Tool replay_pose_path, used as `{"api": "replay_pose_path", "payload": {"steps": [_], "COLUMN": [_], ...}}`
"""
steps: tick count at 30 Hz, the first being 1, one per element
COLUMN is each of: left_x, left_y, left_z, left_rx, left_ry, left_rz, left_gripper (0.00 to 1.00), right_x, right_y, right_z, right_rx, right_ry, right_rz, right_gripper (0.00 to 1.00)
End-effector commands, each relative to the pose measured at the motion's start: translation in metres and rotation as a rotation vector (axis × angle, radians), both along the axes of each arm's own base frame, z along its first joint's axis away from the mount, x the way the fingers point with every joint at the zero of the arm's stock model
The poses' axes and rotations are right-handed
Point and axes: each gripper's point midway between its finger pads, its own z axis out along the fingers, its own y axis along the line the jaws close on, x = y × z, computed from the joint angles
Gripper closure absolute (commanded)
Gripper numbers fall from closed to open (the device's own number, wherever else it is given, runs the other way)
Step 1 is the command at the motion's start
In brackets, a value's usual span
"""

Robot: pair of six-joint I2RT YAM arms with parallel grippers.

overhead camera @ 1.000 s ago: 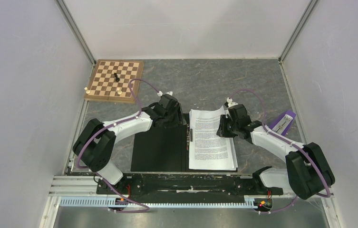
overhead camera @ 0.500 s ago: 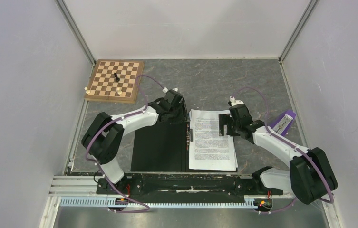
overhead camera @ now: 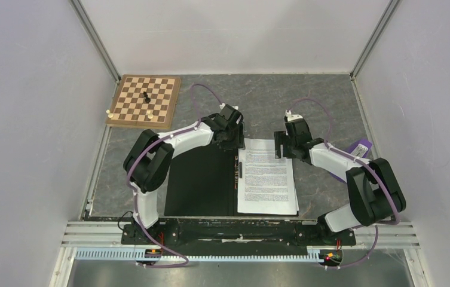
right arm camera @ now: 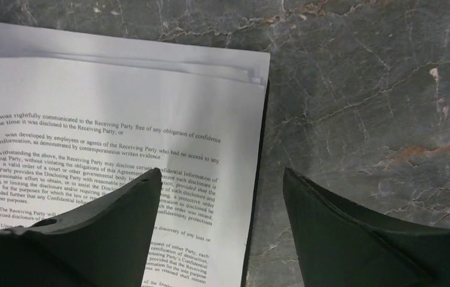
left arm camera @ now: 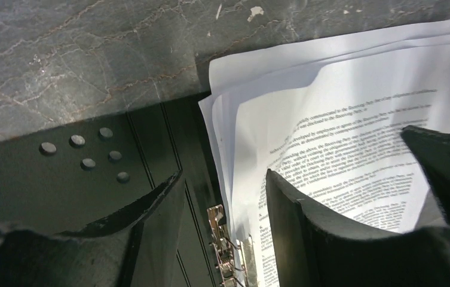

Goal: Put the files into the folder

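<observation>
Counter (overhead camera: 306, 101) of grey marbled stone, seen from above, with an open folder (overhead camera: 201, 179) lying flat close to the arm bases. The papers (overhead camera: 267, 176) rest on the folder's right half. Its left half shows a bare black inner face.

The left fingers (overhead camera: 233, 139) hang over the far end of the folder's spine, spread moderately and holding nothing. The spine and a metal clip (left arm camera: 228, 251) run beneath their gap. The papers' fanned far-left corner lies just ahead of the right-hand finger.

The right fingers (overhead camera: 285, 145) are spread wide and empty. One finger hangs over printed text, the other over bare counter. The papers' right edge and a thin black strip of folder run up between them.

A chessboard (overhead camera: 144, 100) carrying a few pieces sits well beyond and to the left of the left fingers. A purple object (overhead camera: 358, 150) lies to the right of the right fingers, beside that arm and near the side wall.

Bare counter stretches ahead of both sets of fingers to the back wall, and walls close in on three sides.

Compared with a second ago, the left fingers have moved right, from above the black half to the spine. The right fingers have shifted toward the papers' far-right corner. The papers lie where they were.
</observation>
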Motion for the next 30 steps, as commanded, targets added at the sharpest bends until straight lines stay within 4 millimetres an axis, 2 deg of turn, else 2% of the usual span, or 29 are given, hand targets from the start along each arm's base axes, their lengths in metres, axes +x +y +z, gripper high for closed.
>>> {"api": "replay_pose_path", "payload": {"steps": [1, 8, 11, 16, 22, 26, 30], "left_x": [0.005, 0.018, 0.022, 0.022, 0.022, 0.021, 0.021], "left_y": [0.002, 0.003, 0.004, 0.012, 0.017, 0.02, 0.018], "left_z": [-0.009, -0.02, -0.025, -0.036, -0.041, -0.043, -0.043], "left_rx": [0.084, 0.131, 0.151, 0.188, 0.207, 0.213, 0.206], "left_ry": [-0.005, -0.013, -0.015, 0.0, 0.007, 0.011, 0.009], "left_rz": [-0.076, -0.062, -0.045, -0.024, -0.026, -0.03, -0.04], "left_gripper": [0.41, 0.41, 0.45, 0.57, 0.62, 0.63, 0.64], "right_x": [0.028, 0.027, 0.027, 0.032, 0.039, 0.043, 0.042], "right_y": [0.005, 0.011, 0.008, -0.001, -0.006, -0.004, 0.002], "right_z": [0.019, 0.008, 0.007, 0.015, 0.028, 0.031, 0.025], "right_rx": [0.017, 0.045, 0.035, -0.001, 0.0, 0.019, 0.048], "right_ry": [-0.087, -0.063, -0.06, -0.089, -0.133, -0.153, -0.134], "right_rz": [-0.01, -0.006, -0.015, -0.052, -0.099, -0.115, -0.114], "right_gripper": [0.23, 0.26, 0.26, 0.26, 0.27, 0.32, 0.39]}}
